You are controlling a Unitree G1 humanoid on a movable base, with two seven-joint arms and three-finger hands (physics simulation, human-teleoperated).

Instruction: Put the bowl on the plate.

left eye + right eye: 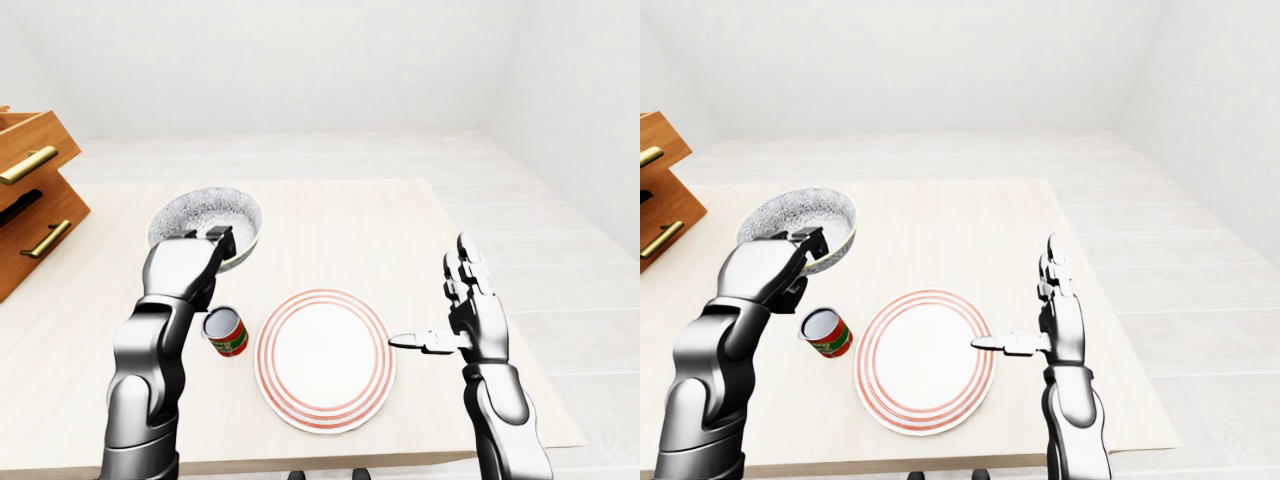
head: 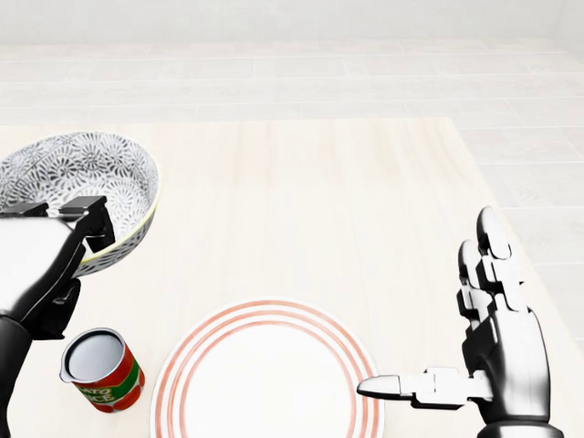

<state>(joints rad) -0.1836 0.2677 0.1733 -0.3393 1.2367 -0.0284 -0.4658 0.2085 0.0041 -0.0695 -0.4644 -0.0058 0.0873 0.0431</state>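
- Though not yet on the plate (image 2: 266,379), the bowl (image 2: 87,173) hangs tilted at the left of the head view. We see its grey-and-white patterned inside turned toward us, edged by a pale yellow rim.
- We find the left hand (image 1: 183,268) clamped on the bowl's near rim. Its dark fingers (image 2: 95,222) pinch the rim from both sides.
- We cannot say for certain how far the bowl stands off the tabletop (image 2: 319,201), though its tilt suggests it is raised.
- We place the bowl up and to the left of the plate in the head view, well apart from it.
- The plate, white with red rings round its border, lies flat and bare at the bottom middle of that view.
- We note a red can (image 2: 102,370) with a green band standing upright just left of the plate, below the bowl and beside the left forearm, its top open.
- We see the right hand (image 2: 502,351) at the plate's right with nothing in it. Its two upper fingers point straight up, side by side, and the thumb stretches out leftward, its tip at the plate's right rim.
- We see light wood across the tabletop, with pale floor (image 2: 365,73) above its top edge.
- At the left edge of the left-eye view we make out a wooden drawer unit (image 1: 35,205) with brass handles.
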